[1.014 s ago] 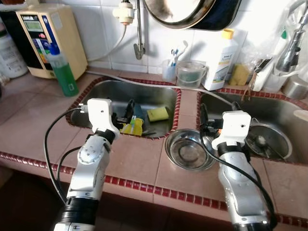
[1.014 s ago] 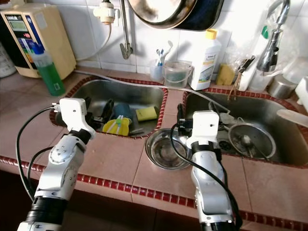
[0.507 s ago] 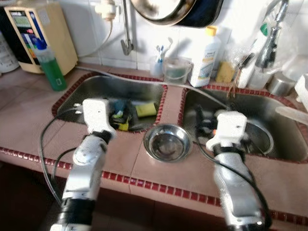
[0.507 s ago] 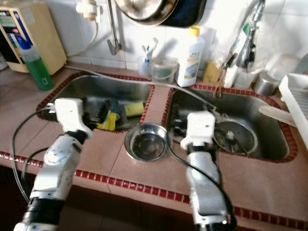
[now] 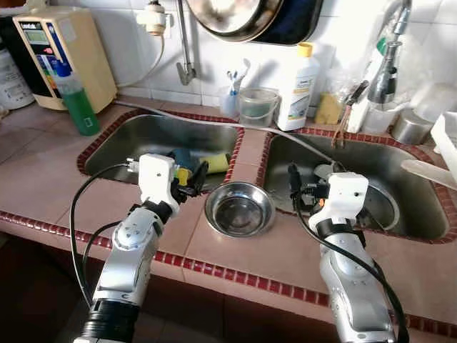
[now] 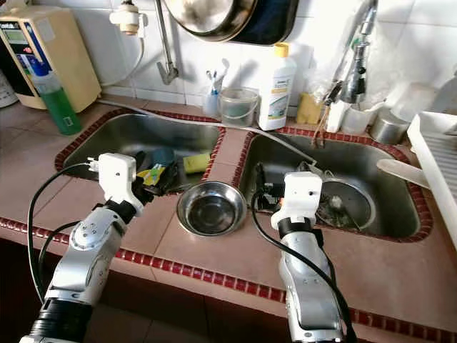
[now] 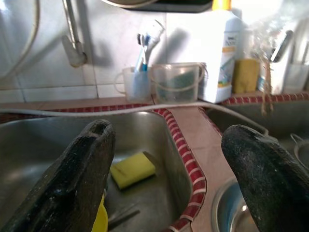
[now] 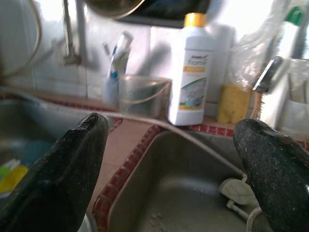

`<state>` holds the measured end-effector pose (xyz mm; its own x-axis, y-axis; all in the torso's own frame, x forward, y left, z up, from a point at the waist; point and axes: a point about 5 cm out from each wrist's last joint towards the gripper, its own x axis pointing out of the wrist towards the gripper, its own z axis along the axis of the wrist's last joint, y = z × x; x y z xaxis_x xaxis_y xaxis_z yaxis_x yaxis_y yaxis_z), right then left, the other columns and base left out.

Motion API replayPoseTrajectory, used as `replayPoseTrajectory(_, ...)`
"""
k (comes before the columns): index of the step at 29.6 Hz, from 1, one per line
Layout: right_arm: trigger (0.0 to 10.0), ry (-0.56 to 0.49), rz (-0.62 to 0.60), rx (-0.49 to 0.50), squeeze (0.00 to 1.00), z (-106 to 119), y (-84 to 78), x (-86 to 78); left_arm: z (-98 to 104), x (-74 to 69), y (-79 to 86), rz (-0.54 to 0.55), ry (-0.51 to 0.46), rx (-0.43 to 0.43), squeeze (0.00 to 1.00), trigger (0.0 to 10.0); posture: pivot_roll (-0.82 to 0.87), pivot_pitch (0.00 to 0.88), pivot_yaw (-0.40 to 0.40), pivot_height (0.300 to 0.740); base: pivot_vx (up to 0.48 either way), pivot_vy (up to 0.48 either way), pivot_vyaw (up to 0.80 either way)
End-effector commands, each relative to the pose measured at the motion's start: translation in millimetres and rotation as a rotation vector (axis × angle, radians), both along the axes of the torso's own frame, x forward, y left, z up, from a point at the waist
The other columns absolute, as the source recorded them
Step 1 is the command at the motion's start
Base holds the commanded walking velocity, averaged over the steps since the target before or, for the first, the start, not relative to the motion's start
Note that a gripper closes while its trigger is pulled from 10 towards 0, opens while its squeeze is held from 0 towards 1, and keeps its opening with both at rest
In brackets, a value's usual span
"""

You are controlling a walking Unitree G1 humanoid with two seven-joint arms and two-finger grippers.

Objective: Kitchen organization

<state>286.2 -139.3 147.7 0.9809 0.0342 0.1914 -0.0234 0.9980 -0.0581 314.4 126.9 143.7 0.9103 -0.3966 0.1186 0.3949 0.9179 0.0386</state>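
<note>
A round steel bowl (image 5: 239,209) sits on the tiled counter strip between two steel sinks. My left gripper (image 5: 190,180) hovers open over the near right corner of the left sink (image 5: 121,139), just left of the bowl, holding nothing. In the left wrist view the gripper (image 7: 166,130) frames a yellow sponge (image 7: 132,169) on the sink floor. My right gripper (image 5: 305,187) is open and empty over the near left part of the right sink (image 5: 428,207), right of the bowl. A round metal lid (image 6: 348,202) lies in that sink.
Along the back ledge stand a green bottle (image 5: 75,100), a beige water unit (image 5: 61,53), a toothbrush cup (image 5: 228,103), a clear tub (image 5: 258,107) and a white bottle (image 5: 298,87). A tap (image 5: 385,71) rises at the back right. A white dish rack (image 6: 439,157) lies far right.
The camera has shifted to the right along the counter. Both grippers now sit further right against the sinks and bowl, the left nearer the bowl. Both remain open.
</note>
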Motion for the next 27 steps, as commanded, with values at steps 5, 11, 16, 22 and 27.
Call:
replayPoseTrajectory(5, 10.0, 0.068, -0.021, -0.039, 0.00, -7, -6.9, 0.7, 4, -6.4, -4.6, -0.053, -0.019, 0.030, 0.00, 10.0, -0.18, 0.029, 0.030, 0.740, 0.000, 0.000, 0.00)
replayPoseTrajectory(11, 10.0, 0.077, -0.044, -0.044, 0.00, -3, -18.1, 6.7, 4, -11.7, -6.9, -0.095, -0.010, 0.050, 0.00, 10.0, -0.18, 0.053, 0.030, 0.740, 0.000, 0.000, 0.00)
replayPoseTrajectory(16, 10.0, 0.068, -0.026, -0.041, 0.00, 3, -17.2, 10.2, 7, -16.1, -10.4, -0.167, -0.024, 0.092, 0.00, 10.0, -0.15, 0.077, 0.021, 0.740, 0.000, 0.000, 0.00)
replayPoseTrajectory(22, 10.0, 0.093, 0.041, 0.018, 0.00, 1, -2.2, 8.5, 13, -23.9, -12.4, -0.266, -0.043, 0.146, 0.00, 10.0, -0.14, 0.116, 0.022, 0.740, 0.000, 0.000, 0.00)
replayPoseTrajectory(27, 10.0, 0.119, 0.112, 0.050, 0.00, -4, 17.3, 4.1, 19, -29.1, -16.6, -0.329, -0.056, 0.160, 0.00, 10.0, -0.13, 0.137, 0.023, 0.740, 0.000, 0.000, 0.00)
